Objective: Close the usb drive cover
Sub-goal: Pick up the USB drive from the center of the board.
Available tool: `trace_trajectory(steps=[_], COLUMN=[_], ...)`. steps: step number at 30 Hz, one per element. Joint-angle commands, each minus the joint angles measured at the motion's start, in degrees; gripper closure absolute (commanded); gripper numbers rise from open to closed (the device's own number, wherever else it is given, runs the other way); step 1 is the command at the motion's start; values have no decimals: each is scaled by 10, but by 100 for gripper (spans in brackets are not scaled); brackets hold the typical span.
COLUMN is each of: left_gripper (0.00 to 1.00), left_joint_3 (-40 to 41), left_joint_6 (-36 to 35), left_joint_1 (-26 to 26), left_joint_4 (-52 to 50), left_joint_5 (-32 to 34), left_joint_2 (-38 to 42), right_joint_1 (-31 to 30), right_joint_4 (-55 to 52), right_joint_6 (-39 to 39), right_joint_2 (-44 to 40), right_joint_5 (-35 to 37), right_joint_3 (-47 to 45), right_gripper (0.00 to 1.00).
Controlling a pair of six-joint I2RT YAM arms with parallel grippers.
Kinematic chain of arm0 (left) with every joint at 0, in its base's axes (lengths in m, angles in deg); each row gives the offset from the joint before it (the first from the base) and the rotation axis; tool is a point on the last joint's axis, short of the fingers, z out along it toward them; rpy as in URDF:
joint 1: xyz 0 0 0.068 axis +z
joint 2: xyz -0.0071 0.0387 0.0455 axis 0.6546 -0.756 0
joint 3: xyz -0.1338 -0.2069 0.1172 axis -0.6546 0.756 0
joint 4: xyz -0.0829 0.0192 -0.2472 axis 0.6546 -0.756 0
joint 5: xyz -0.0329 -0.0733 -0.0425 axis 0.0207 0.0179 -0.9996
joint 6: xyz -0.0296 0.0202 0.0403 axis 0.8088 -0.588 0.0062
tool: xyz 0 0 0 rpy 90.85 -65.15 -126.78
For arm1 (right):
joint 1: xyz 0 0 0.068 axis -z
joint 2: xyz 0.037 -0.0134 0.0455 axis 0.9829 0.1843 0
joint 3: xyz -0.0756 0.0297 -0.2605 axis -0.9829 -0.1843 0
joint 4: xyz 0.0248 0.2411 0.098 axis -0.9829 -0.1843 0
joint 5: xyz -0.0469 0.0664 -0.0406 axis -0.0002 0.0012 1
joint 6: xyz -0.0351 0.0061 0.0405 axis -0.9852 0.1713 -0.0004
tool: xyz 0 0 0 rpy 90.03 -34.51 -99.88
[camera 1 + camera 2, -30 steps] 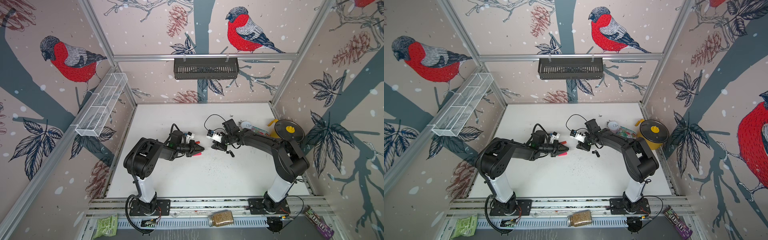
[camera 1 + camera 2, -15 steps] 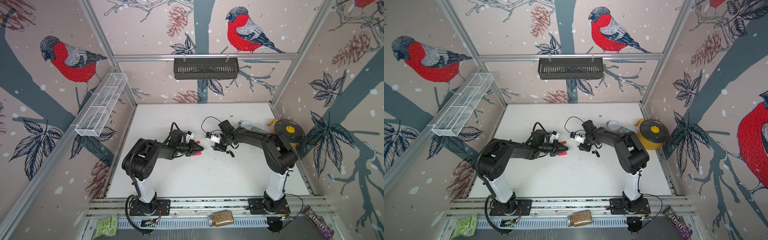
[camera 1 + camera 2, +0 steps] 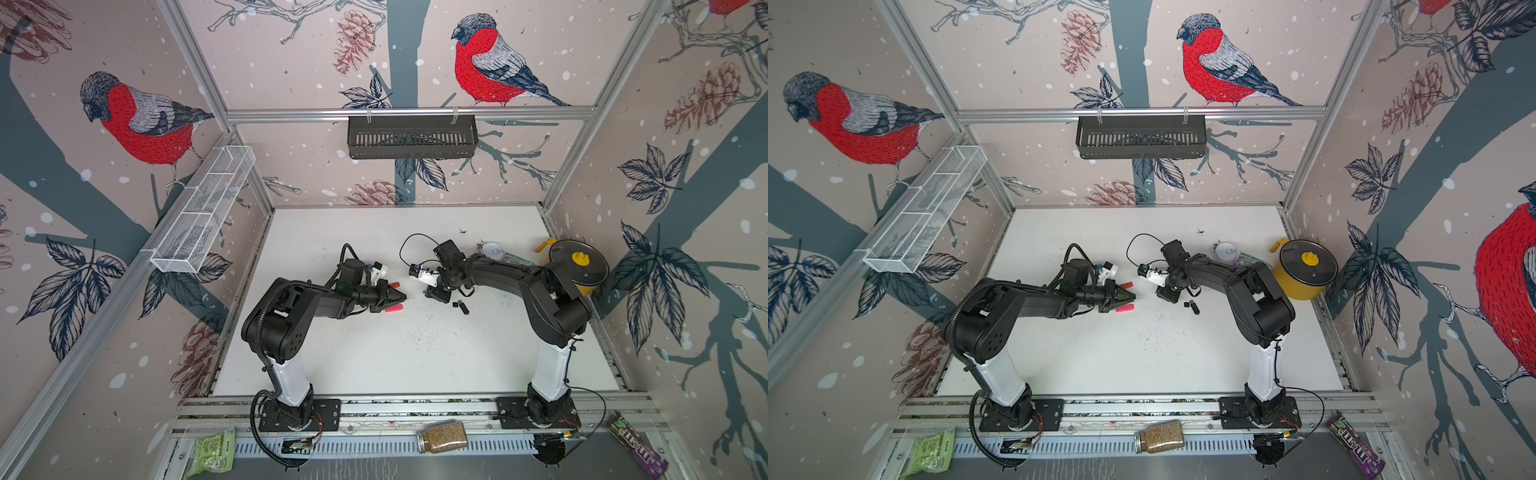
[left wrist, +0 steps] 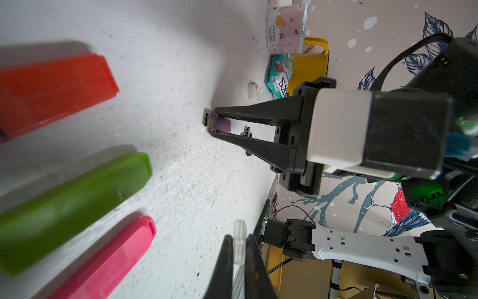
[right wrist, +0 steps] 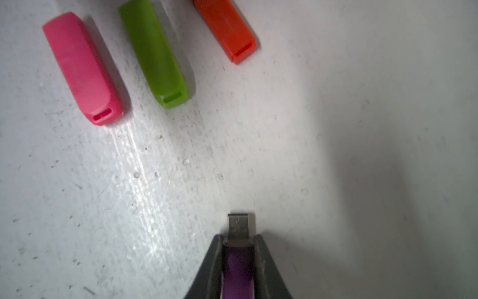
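Observation:
My right gripper is part open around a purple usb drive low at the white table, and the drive's bare metal plug sticks out past the fingertips. The left wrist view shows the same, with the right gripper around the purple drive. My left gripper is shut on a clear cover, a little above the table. In both top views the left gripper and the right gripper point at each other with a short gap between them.
Pink, green and orange drives lie side by side under the left gripper. Small black pieces lie beside the right gripper. A yellow pot, a white cup and a snack packet sit at the right edge.
The right jaws have narrowed around the purple drive after the right arm shifted slightly toward the left one. The left arm has not moved and keeps the clear cover.

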Motion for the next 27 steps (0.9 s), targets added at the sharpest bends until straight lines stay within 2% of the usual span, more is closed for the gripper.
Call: trace_trajectory(steps=[1, 6, 9, 11, 20, 27], left_gripper=[96, 96, 96, 95, 96, 96], left_joint_3=[-1, -2, -5, -6, -9, -11], left_joint_6=[-18, -33, -48, -51, -57, -57], left_joint_1=[2, 2, 3, 4, 4, 4], left_joint_4=[-1, -17, -36, -40, -49, -51], left_joint_5=[-12, -16, -16, -18, -13, -14], left_joint_2=[5, 6, 7, 9, 14, 14], right_joint_1=[-5, -10, -12, -10, 4, 7], right_joint_4=[-26, -9, -5, -16, -34, -49], right_joint_6=[-17, -21, -24, -26, -33, -39], right_joint_2=[-8, -20, -28, -27, -37, -11], right_joint_5=[16, 11, 7, 13, 23, 15], right_joint_3=[-8, -24, -37, -37, -49, -32], right_gripper=[78, 78, 65, 61, 62, 68])
